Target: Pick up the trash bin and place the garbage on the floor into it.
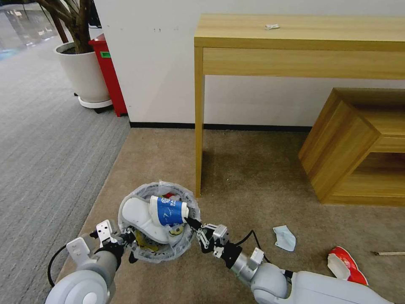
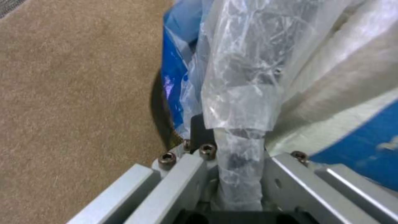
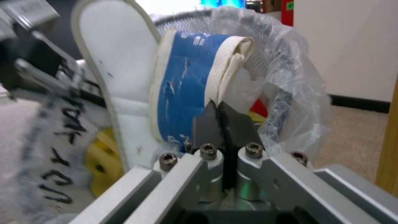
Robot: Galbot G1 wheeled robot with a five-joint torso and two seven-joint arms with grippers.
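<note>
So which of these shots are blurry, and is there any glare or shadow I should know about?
Head view: sharp, evenly lit, with a soft shadow on the floor under the desk and curved straight edges. Left wrist view: the plastic bag is close, soft and shiny with glare. Right wrist view: the paper cup is fairly clear, the near white slipper blurred, the top background washed out.

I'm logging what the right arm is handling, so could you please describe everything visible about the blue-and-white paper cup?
The paper cup is blue with white print and a white rim, flattened and creased. It lies tilted across the top of the trash bin, leaning on a white slipper. The right gripper is shut on its crushed rim; the left gripper holds the bin's edge.
</note>
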